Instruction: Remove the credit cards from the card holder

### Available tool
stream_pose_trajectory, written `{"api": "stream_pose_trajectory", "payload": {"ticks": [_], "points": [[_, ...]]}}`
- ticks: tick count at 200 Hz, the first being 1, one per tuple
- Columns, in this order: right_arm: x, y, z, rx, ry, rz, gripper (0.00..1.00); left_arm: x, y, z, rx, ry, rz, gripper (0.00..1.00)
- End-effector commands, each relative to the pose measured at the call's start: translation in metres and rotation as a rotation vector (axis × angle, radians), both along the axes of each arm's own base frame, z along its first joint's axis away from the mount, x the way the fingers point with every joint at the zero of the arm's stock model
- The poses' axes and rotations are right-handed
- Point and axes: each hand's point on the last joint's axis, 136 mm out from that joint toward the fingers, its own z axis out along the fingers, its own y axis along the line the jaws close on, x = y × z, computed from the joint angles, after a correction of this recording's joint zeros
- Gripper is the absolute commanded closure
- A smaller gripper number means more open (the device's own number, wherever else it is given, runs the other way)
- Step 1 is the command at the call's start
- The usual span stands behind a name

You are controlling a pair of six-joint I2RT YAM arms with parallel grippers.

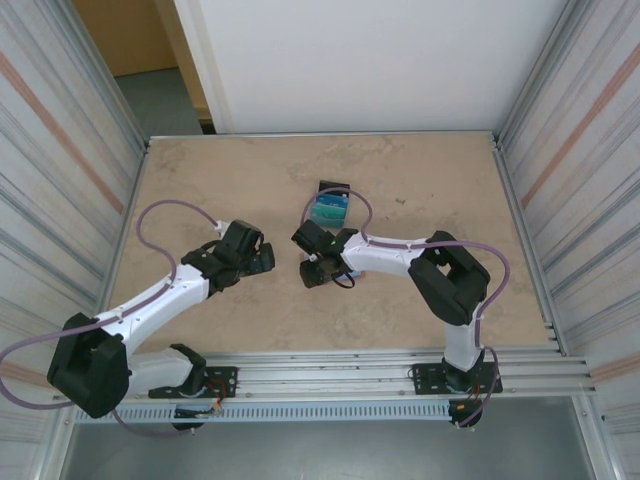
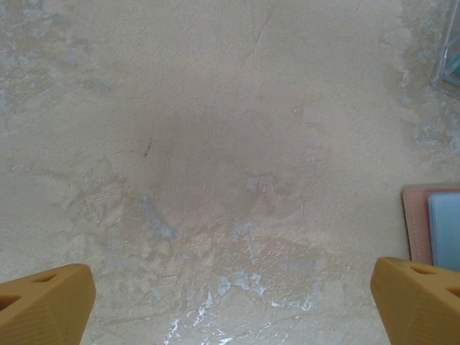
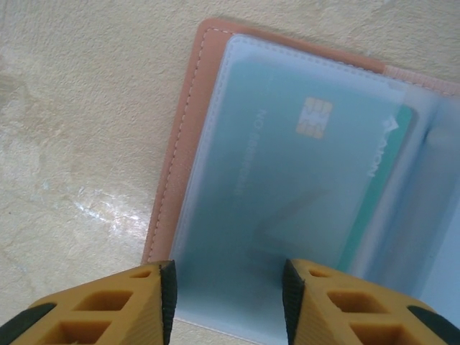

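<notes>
**Card holder** (image 3: 183,136): lies open and flat on the table (image 1: 430,170), directly beneath the right gripper (image 3: 226,302). From overhead the gripper and wrist hide nearly all of it. The right wrist camera shows a salmon stitched border along the left and top. The right-hand leaf is cut off by the picture edge. The left wrist camera catches one corner at its right edge, a salmon rim around a pale blue inside.

**Credit card, teal** (image 3: 287,172): sits inside a frosted clear pocket of the holder, with its gold chip (image 3: 314,117) showing through. A line of pale print runs lengthwise on the card and there is a white mark near its far end. Both are blurred by the pocket film and cannot be read. Whether more cards sit behind it cannot be made out.

**Right gripper**: the yellow fingers (image 3: 108,305) stand partly apart over the near edge of the pocket. Nothing is clamped between them.

**Left gripper** (image 2: 230,309): the jaws are spread wide over bare table, just left of the holder, and hold nothing.

**Clear container** (image 2: 445,72): stands farther back on the table. Something teal is inside, but what it is cannot be told.
</notes>
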Motion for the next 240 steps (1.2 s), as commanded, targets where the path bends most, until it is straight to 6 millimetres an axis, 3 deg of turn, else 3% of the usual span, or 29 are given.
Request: {"api": "stream_pose_trajectory", "payload": {"ticks": [1,53,100,156,240], "points": [[-0.004,-0.013,-0.018,-0.072,0.033,-0.037,0.58,0.002,0.002,0.001,-0.011,-0.005,0.021,0.01],[-0.003,-0.022,-0.027,-0.154,0.01,-0.046,0.62,0.002,0.002,0.0,-0.009,-0.003,0.017,0.01],[-0.01,-0.01,-0.023,-0.131,0.012,-0.018,0.52,0.003,0.0,0.001,-0.011,0.0,0.01,0.01],[-0.006,-0.024,-0.028,-0.194,-0.014,-0.059,0.51,0.005,-0.002,0.001,-0.015,0.001,0.003,0.01],[-0.009,-0.03,-0.05,-0.209,0.027,-0.069,0.7,0.006,-0.003,0.003,-0.017,-0.001,0.0,0.01]]}}
